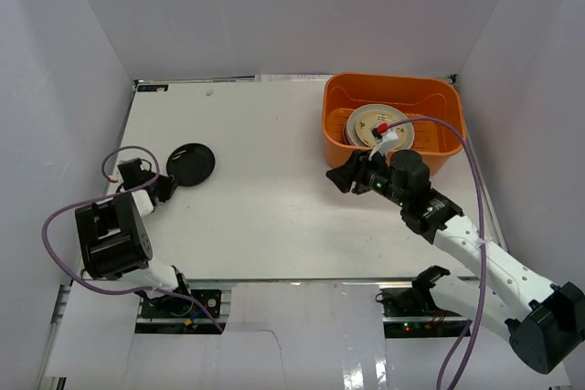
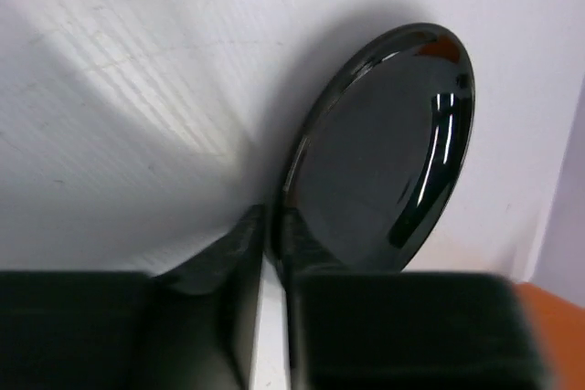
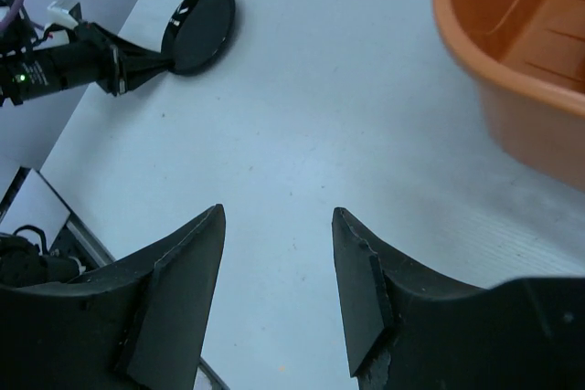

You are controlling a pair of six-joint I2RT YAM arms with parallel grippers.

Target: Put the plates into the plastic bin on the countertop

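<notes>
A glossy black plate [image 1: 190, 163] is at the left of the white countertop [image 1: 265, 189]. My left gripper [image 1: 169, 184] is shut on its near rim. In the left wrist view the plate [image 2: 384, 152] is tilted with my jaws [image 2: 274, 223] pinched on its edge. The orange plastic bin [image 1: 439, 107] stands at the back right and holds a stack of plates [image 1: 375, 123], the top one pale with a darker rim. My right gripper [image 1: 344, 176] is open and empty, just in front of the bin's left corner. The right wrist view shows the gripper [image 3: 277, 212] above bare countertop.
White walls close in the countertop on three sides. The right wrist view also shows the bin's wall [image 3: 512, 89] at the upper right and the left arm [image 3: 73, 57] with the black plate [image 3: 199, 26] at the upper left. A purple cable [image 1: 471, 171] runs along the right arm.
</notes>
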